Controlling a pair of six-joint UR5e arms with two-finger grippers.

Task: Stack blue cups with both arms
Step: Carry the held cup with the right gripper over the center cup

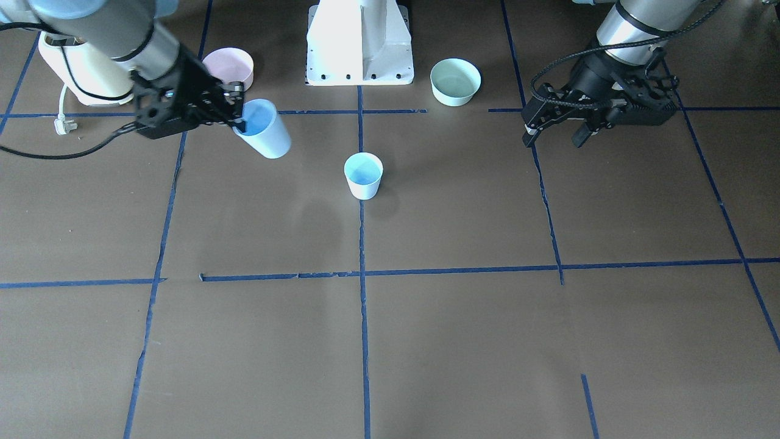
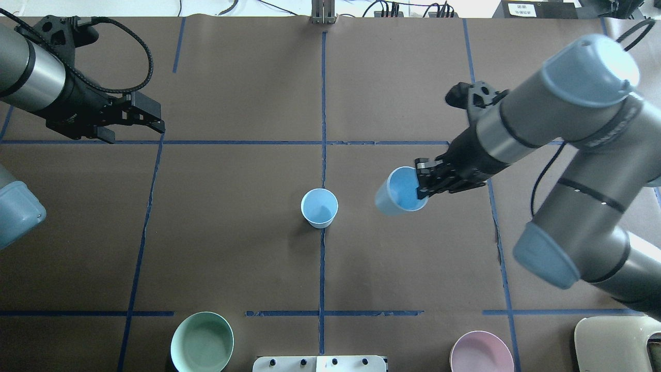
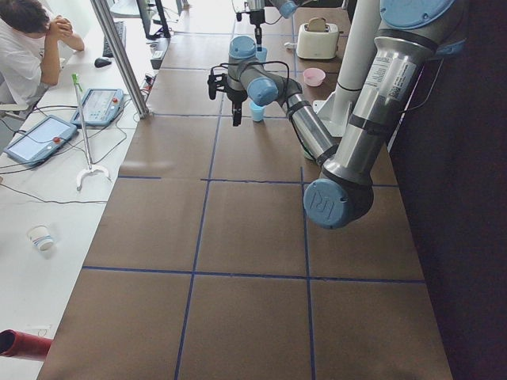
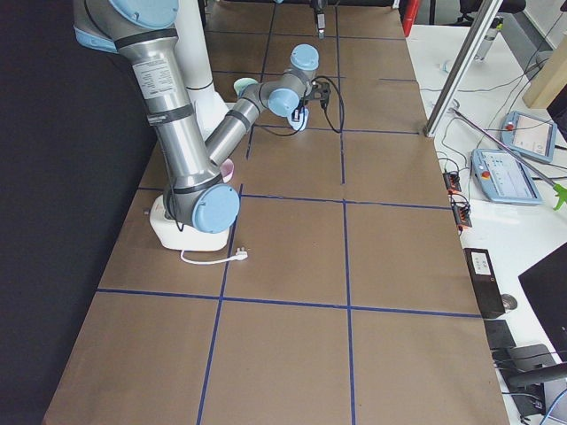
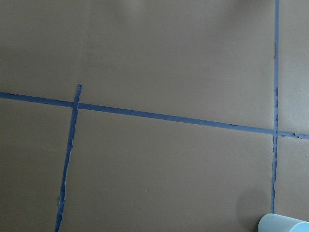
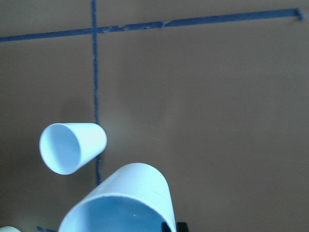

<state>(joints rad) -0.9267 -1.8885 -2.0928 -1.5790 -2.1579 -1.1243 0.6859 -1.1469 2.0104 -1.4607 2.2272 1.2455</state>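
Held cup (image 6: 130, 203) fills the bottom of the right wrist view, its lower rim cut off by the frame. Right gripper (image 2: 421, 183) pinches this cup at the rim, with one finger inside the mouth and the outer finger hard to make out. Cup is tilted, base pointing toward the table's middle, apparently clear of the surface.

Standing cup (image 2: 319, 207) is upright near the table's centre, on the blue tape line, near the held cup but not touching it.

Left gripper (image 2: 133, 132) hangs over the table's left half, jaws spread wide, nothing between them. Left wrist view catches only a pale blue sliver (image 5: 285, 223) at its bottom right corner — too cropped to say which cup.

Mint bowl (image 2: 201, 342) and pink bowl (image 2: 481, 354) sit along the robot's edge, either side of the white pedestal (image 1: 359, 42) — both clipped by the bottom of the overhead view.
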